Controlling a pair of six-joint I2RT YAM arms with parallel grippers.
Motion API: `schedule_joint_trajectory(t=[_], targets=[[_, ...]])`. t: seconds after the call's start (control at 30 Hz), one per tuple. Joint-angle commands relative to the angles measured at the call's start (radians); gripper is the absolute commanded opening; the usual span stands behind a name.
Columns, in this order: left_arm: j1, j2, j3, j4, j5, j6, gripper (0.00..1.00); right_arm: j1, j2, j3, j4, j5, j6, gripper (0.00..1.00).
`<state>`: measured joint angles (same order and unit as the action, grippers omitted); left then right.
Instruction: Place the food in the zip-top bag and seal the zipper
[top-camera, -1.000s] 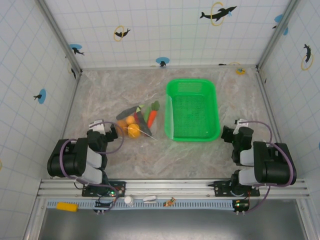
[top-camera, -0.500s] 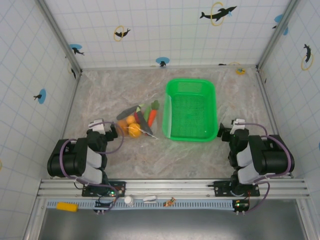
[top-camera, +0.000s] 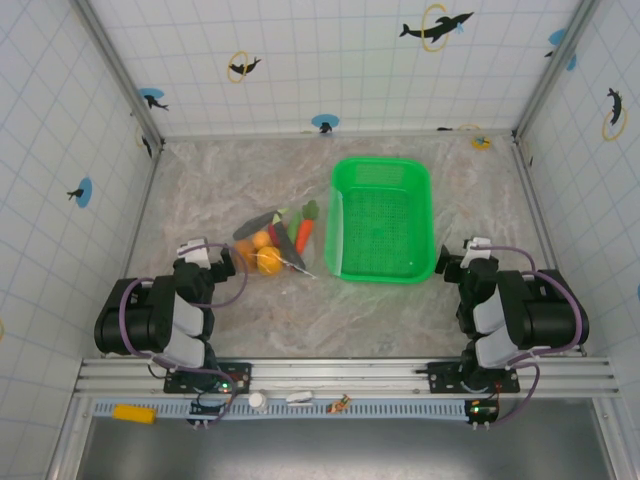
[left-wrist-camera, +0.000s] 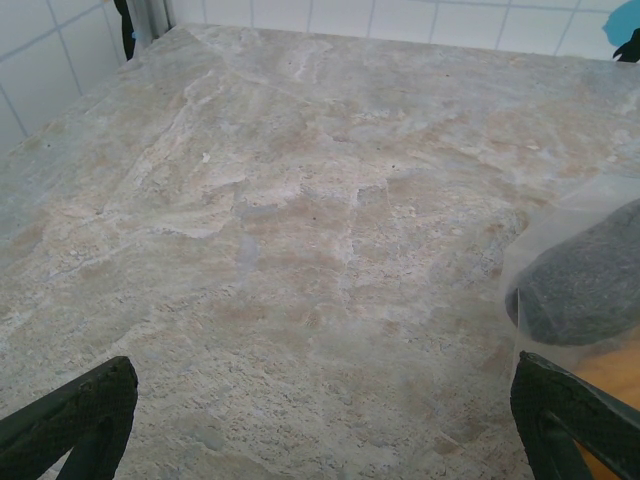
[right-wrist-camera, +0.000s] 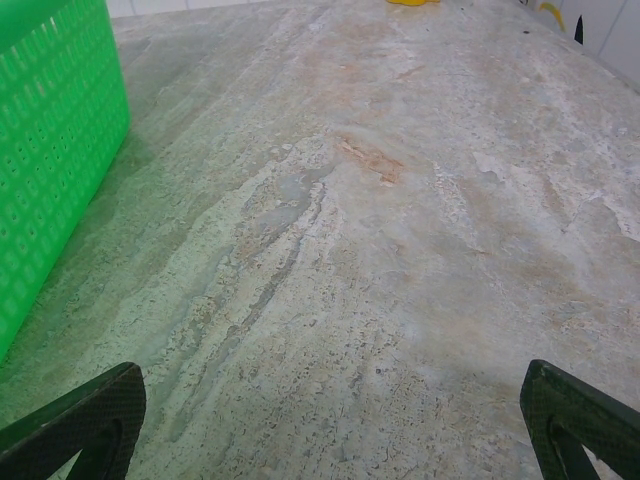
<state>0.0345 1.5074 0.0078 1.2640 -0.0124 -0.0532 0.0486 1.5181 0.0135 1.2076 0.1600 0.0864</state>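
Top external view: zip-top bag (top-camera: 292, 262) lies on table (top-camera: 210, 190), left of green basket (top-camera: 383, 163), apart from it. Food (top-camera: 266, 258) clustered at bag. My left gripper (top-camera: 212, 257) spread wide, empty, just beside bag's left edge. My right gripper (top-camera: 458, 264) spread wide, empty, near basket's right wall. Left wrist view: dark piece (left-wrist-camera: 585, 285) behind clear film.

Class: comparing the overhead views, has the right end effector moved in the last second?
Yes. The right end effector has shifted slightly left, away from the right wall, toward the green basket.
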Motion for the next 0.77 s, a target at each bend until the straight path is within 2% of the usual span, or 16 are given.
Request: schedule_joint_trajectory(t=[0.0, 0.73], targets=[[0.008, 0.004, -0.002, 0.002, -0.01, -0.012, 0.98, 0.002, -0.001, -0.019, 0.055, 0.014, -0.009, 0.99], [0.008, 0.006, 0.0, -0.003, -0.007, -0.013, 0.98, 0.002, -0.001, -0.018, 0.058, 0.015, -0.01, 0.99]])
